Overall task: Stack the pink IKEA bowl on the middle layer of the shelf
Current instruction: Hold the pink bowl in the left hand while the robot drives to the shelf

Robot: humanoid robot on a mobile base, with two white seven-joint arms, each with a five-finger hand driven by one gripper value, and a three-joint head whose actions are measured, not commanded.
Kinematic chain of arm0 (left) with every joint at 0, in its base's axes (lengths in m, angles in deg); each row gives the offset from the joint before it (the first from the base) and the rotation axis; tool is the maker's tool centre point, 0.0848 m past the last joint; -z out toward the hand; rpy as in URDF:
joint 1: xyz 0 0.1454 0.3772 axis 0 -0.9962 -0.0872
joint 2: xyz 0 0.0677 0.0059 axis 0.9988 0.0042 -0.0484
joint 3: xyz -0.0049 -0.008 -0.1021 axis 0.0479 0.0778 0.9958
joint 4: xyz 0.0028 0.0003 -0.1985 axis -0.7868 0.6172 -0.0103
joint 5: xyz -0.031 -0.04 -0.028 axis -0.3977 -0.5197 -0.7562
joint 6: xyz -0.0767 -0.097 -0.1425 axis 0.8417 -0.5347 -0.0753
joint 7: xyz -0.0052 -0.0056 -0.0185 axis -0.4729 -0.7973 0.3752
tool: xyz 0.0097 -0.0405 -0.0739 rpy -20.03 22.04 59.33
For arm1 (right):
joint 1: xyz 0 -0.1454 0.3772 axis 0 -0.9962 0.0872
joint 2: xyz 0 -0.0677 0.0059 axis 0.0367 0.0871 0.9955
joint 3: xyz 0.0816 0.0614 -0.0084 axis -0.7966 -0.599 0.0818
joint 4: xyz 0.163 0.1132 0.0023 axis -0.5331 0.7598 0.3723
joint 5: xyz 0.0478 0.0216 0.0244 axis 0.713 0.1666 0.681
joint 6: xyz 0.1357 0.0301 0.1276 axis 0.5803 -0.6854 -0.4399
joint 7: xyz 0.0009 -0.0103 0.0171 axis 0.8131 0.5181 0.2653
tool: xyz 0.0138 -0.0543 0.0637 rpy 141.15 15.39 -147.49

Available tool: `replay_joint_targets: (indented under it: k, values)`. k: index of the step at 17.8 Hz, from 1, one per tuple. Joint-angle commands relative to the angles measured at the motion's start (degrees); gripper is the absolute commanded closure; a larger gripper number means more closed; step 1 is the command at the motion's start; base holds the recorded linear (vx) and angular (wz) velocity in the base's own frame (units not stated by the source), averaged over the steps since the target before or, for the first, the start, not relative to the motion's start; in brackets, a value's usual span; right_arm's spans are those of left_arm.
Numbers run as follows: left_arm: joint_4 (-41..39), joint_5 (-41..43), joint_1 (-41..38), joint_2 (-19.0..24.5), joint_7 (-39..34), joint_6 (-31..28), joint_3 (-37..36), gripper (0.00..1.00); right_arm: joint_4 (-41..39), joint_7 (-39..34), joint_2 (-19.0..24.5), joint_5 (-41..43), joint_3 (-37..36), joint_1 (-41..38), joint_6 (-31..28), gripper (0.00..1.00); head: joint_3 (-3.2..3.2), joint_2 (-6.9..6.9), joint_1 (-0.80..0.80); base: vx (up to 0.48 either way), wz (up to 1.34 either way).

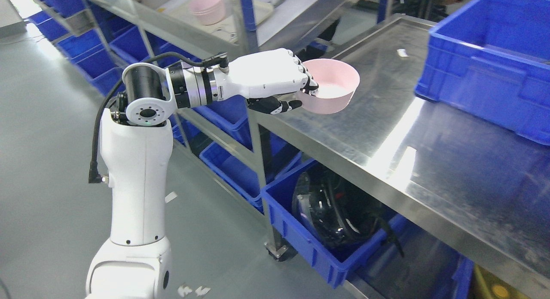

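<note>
Head view: left hand gripping near rim of pink bowl, held upright above steel tabletop edge; pink bowl stack on shelf up-left of held bowl, well apart.

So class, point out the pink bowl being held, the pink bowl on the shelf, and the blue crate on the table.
held pink bowl [333, 82], head view, inner wall
shelf pink bowl [208, 9], head view, outer side
blue crate [485, 75], head view, front wall
</note>
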Motion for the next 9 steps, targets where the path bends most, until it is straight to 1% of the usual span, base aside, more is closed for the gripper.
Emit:
replay_joint_targets:
  k: [1, 9]
  values:
    - [-1.0, 0.0, -0.2, -0.4, 0.0, 0.0, 0.6, 0.99, -1.0, 0.0, -1.0, 0.0, 0.0, -1.2, 0.0, 0.00, 0.00, 0.00, 0.00, -0.127, 0.90]
    - [-0.9, 0.1, -0.2, -0.4, -0.2, 0.0, 1.0, 0.99, -1.0, 0.0, -1.0, 0.0, 0.0, -1.2, 0.0, 0.00, 0.00, 0.01, 0.00, -0.108, 1.18]
